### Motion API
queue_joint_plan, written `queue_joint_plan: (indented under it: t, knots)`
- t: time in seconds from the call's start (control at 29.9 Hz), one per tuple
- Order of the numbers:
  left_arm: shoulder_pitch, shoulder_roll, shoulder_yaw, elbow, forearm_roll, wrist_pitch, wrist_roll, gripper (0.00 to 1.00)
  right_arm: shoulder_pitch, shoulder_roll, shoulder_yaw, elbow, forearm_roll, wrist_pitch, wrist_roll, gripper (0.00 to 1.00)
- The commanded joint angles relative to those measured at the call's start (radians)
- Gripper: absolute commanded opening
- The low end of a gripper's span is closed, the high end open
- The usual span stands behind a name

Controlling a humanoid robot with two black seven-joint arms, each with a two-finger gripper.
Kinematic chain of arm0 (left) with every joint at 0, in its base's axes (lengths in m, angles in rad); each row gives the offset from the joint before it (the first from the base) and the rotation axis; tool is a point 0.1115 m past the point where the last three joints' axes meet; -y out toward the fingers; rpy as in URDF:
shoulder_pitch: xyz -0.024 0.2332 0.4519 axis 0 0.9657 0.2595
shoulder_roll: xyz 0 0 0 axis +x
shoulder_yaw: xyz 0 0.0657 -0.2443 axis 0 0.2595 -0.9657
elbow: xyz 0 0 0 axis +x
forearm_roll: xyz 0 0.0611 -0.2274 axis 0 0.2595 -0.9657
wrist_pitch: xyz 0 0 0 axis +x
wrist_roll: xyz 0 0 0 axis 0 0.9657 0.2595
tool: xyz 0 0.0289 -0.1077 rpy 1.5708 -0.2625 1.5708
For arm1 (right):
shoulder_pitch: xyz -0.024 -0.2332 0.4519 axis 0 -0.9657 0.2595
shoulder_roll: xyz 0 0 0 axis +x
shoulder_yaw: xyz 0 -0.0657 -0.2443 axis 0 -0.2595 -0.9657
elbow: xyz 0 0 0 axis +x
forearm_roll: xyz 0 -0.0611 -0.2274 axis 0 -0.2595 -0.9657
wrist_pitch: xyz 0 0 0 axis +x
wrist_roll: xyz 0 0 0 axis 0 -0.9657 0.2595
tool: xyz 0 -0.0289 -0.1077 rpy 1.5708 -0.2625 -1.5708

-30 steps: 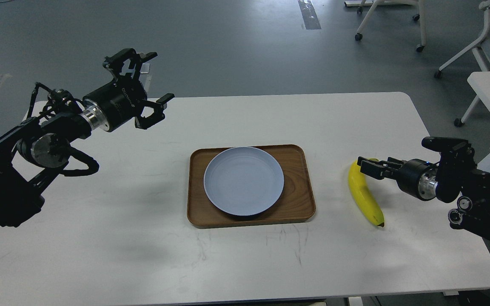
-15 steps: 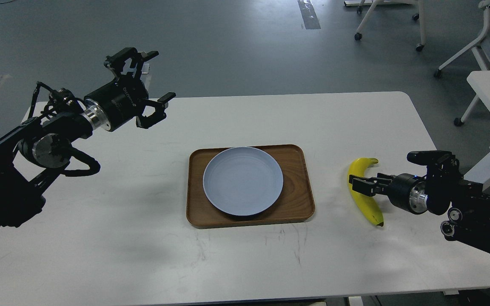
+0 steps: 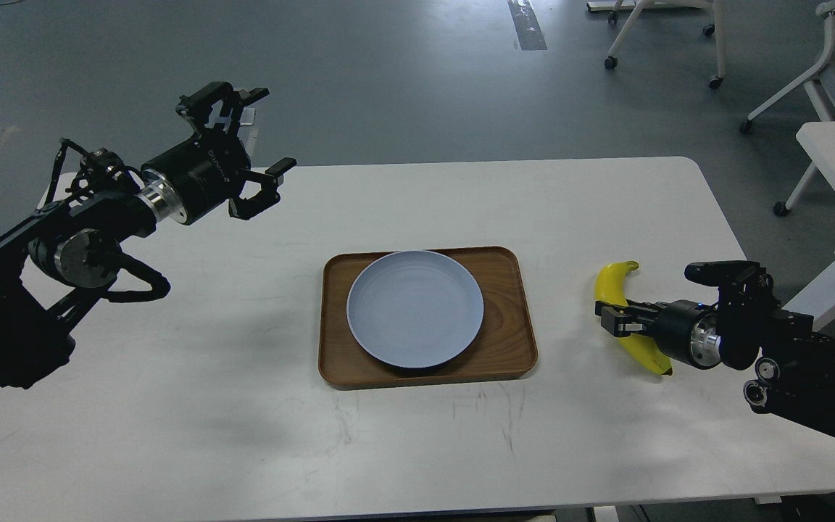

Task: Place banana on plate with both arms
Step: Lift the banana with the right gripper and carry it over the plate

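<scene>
Head view: the banana (image 3: 624, 315) is seen on the white table (image 3: 417, 449), right of the brown wooden tray (image 3: 512, 319) and well apart from it, curved, stem end pointing away, dark tip nearest the camera. The right gripper (image 3: 615, 320) is positioned at the banana's middle, coming in from the right, fingers placed on either side of the fruit; contact looks likely, but whether the fingers are pressed onto it or just straddling it cannot be told. The lower part of the banana is partly hidden behind the gripper body. The pale blue-grey plate (image 3: 415, 308) is set on the tray, toward its left half, and is bare. The left gripper (image 3: 254, 148) is held up over the far left part of the table, fingers spread wide, nothing between them, well apart from the plate and the banana.
</scene>
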Motion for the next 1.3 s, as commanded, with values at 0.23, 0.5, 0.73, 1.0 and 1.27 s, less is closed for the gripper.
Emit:
queue_joint_plan:
  t: [0.23,0.5,0.73,1.0,1.27]
  knots:
    - [-0.002,-0.008,0.0,0.0,0.001,0.011,-0.001,0.98,0.176,-0.001,0.003,0.016,0.012,-0.005,0.109,0.24]
    - [0.0,0.008,0.0,-0.038,0.001,0.012,-0.001,0.98,0.359,0.249,-0.162,-0.023,0.009,0.047,0.27,0.23]
    - [0.0,0.021,-0.002,-0.04,0.001,0.012,-0.001,0.98,0.402,0.399,-0.221,-0.135,0.009,0.049,0.276,0.23]
    - [0.0,0.023,-0.006,-0.041,0.001,0.012,-0.003,0.98,0.393,0.448,-0.263,-0.178,0.009,0.05,0.278,0.23]
    - [0.0,0.037,-0.009,-0.041,0.001,0.011,-0.003,0.98,0.371,0.488,-0.299,-0.181,0.007,0.043,0.29,0.23]
